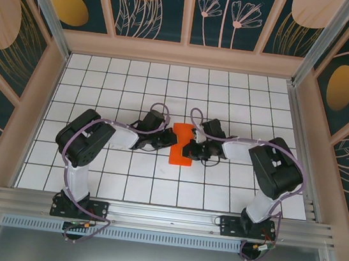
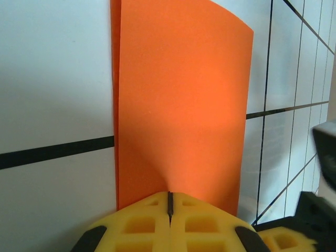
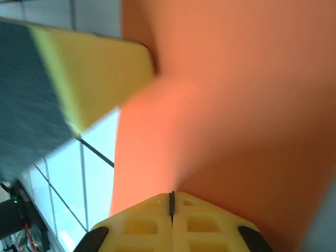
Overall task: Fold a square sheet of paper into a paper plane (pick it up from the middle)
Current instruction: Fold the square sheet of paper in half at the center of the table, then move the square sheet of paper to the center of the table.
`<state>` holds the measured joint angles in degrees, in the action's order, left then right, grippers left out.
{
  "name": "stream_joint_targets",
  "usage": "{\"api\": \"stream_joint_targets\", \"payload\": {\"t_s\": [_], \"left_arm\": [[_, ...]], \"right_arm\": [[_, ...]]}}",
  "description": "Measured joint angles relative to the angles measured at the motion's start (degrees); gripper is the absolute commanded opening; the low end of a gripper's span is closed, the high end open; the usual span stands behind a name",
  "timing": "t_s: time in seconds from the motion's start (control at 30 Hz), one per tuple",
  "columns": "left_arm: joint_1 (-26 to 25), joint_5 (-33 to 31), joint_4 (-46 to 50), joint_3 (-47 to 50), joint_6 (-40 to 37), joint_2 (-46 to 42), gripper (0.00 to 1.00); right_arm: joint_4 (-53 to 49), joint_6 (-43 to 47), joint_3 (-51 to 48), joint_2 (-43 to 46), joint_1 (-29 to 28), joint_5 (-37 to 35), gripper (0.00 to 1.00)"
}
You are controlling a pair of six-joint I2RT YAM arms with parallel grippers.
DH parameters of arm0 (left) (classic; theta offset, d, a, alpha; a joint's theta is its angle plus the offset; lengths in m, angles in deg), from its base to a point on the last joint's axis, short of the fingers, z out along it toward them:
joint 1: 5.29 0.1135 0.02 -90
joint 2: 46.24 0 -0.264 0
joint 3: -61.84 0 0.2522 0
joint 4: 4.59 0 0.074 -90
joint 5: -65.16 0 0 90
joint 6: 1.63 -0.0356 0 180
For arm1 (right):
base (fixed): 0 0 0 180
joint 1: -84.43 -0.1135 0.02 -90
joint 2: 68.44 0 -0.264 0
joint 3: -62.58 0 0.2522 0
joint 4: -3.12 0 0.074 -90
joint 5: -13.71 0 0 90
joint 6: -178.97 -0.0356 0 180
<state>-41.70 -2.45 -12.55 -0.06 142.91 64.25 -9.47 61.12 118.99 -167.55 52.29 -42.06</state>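
Note:
The square sheet of paper (image 1: 182, 146) is bright orange-red and stands as a narrow strip on the white grid floor, about one tile wide. Its left edge looks doubled over in the left wrist view (image 2: 178, 105). My left gripper (image 1: 172, 140) comes at it from the left, and its yellow jaws (image 2: 170, 195) are shut on the paper's near edge, which puckers toward them. From the right, my right gripper (image 1: 192, 149) is likewise shut (image 3: 171, 194) on the paper (image 3: 236, 115). The two grippers sit almost tip to tip. A paper plane is out of view.
White tiled floor (image 1: 136, 80) with black grid lines, walled by a wooden frame and patterned panels (image 1: 190, 10). An aluminium rail (image 1: 163, 216) runs along the near edge by the arm bases. A left finger (image 3: 94, 68) looms close in the right wrist view.

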Motion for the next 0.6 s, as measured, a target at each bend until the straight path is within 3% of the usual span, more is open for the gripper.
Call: {"api": "stream_joint_targets", "payload": {"t_s": [0.37, 0.6], "left_arm": [[0.00, -0.02, -1.09, 0.42, 0.20, 0.28, 0.00], [0.00, -0.22, -1.09, 0.46, 0.11, 0.09, 0.00]], "right_arm": [[5.16, -0.61, -14.47, 11.93, 0.33, -0.76, 0.00], [-1.09, -1.25, -15.37, 17.33, 2.82, -2.99, 0.00]]}}
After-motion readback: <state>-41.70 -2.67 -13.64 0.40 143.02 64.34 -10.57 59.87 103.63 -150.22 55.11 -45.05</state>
